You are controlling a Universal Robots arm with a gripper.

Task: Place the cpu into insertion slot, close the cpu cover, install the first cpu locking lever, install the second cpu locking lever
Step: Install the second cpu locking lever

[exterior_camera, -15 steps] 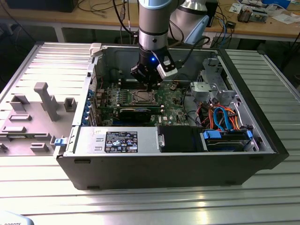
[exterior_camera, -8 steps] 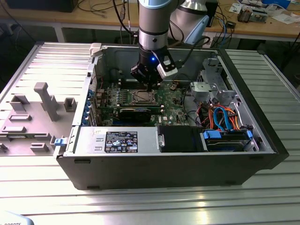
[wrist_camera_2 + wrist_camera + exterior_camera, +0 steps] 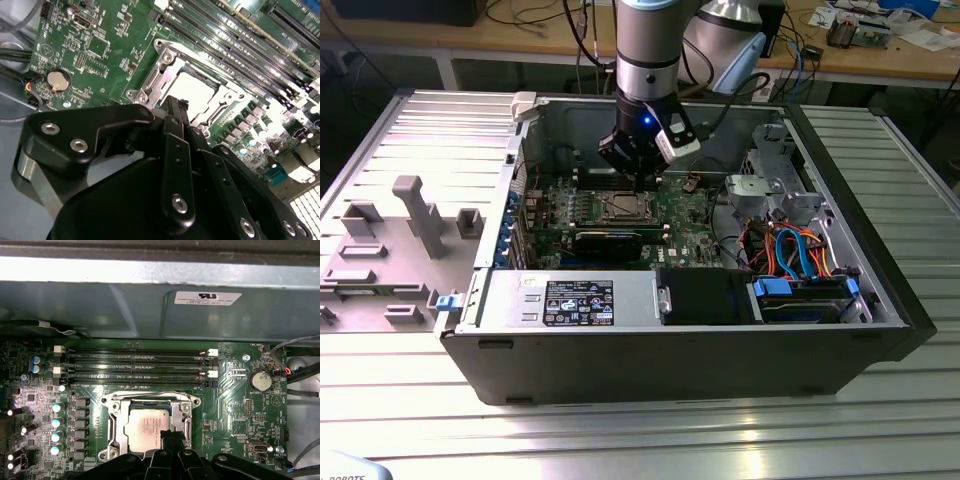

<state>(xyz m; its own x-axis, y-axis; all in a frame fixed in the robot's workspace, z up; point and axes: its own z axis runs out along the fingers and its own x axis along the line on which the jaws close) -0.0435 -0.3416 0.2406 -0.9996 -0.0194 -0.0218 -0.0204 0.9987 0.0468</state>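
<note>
The cpu (image 3: 145, 426) lies flat in the insertion slot (image 3: 623, 207), its silver top also visible in the second wrist view (image 3: 194, 89). The cpu cover (image 3: 114, 421) is folded down over it, its silver frame (image 3: 150, 82) ringing the chip. My gripper (image 3: 167, 436) hovers at one edge of the socket, with its black fingers (image 3: 176, 145) pressed together at the tips and nothing visibly between them. In the exterior view the gripper (image 3: 635, 168) hangs inside the open case, just behind the socket. Thin wire levers run along the frame's sides; I cannot tell how they sit.
Long memory slots (image 3: 135, 367) run beside the socket, with a coin battery (image 3: 260, 380) nearby. A black expansion card (image 3: 610, 240), a power supply (image 3: 570, 298) and a drive cage with orange and blue cables (image 3: 790, 250) fill the case. A grey plastic shroud (image 3: 390, 250) lies outside.
</note>
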